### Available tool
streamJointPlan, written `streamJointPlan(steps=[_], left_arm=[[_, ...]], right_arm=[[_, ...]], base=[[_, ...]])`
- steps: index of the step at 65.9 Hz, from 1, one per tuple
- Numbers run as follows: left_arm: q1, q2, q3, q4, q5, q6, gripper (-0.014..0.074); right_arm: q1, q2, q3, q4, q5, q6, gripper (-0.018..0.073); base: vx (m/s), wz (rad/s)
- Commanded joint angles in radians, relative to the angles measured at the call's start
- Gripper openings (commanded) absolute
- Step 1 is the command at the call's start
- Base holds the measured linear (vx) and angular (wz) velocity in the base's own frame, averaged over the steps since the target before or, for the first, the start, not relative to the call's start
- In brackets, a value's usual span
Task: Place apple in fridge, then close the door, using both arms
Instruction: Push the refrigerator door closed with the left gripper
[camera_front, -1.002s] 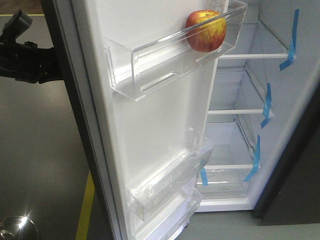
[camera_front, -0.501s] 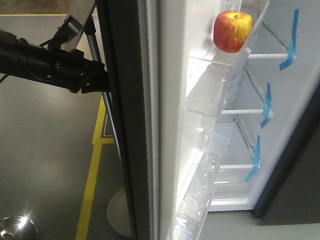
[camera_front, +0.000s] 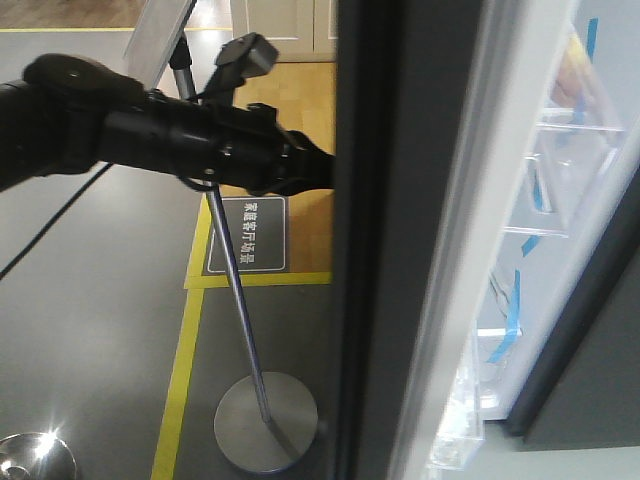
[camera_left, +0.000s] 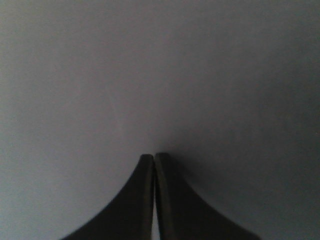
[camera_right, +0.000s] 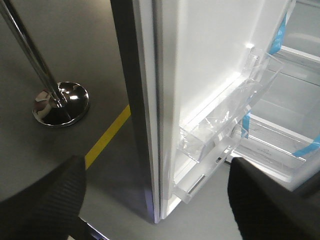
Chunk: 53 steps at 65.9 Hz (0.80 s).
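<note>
One door (camera_front: 400, 250) stands nearly edge-on in the front view, dark outside and white inside. One black left arm (camera_front: 150, 135) reaches across to its outer face. The left gripper (camera_left: 153, 156) has its two jaws pressed together with nothing between them, tips at a plain grey surface. The right gripper (camera_right: 156, 162) hangs with its two jaws spread wide and empty, low beside the door's edge. Two clear bins (camera_right: 227, 117) show low on the door's inner side. The apple (camera_front: 580, 72) is only a reddish blur behind an upper door bin, at the fridge (camera_front: 590, 250) opening. One silver pole stand (camera_front: 240, 300) leans on the floor (camera_front: 90, 320).
</note>
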Motion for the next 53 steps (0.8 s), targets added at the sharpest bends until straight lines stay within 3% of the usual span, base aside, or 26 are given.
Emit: streamJointPlan(steps=[1, 17, 32, 44, 53], left_arm=[[-0.083, -0.036, -0.032, -0.093, -0.100, 0.016, -0.0006], [-0.221, 0.029, -0.032, -0.199, -0.281, 0.105, -0.0006], [-0.291, 0.094, -0.033, -0.355, -0.316, 0.287, -0.0006], [-0.291, 0.087, -0.033, -0.298, -0.315, 0.326, -0.0006], [-0.287, 0.052, -0.032, -0.153, -0.352, 0.279, -0.0006]], right_arm=[[-0.002, 0.015, -0.022, 0.015, -0.056, -0.005, 0.0558], [-0.002, 0.015, -0.022, 0.015, -0.056, -0.005, 0.0558], [-0.002, 0.015, -0.022, 0.015, -0.056, -0.005, 0.0558], [-0.002, 0.015, -0.022, 0.015, -0.056, -0.005, 0.0558], [-0.002, 0.015, -0.022, 0.015, -0.056, -0.005, 0.0558]], base=[[0.00, 0.00], [0.00, 0.00], [0.00, 0.00], [0.00, 0.00], [0.00, 0.00]])
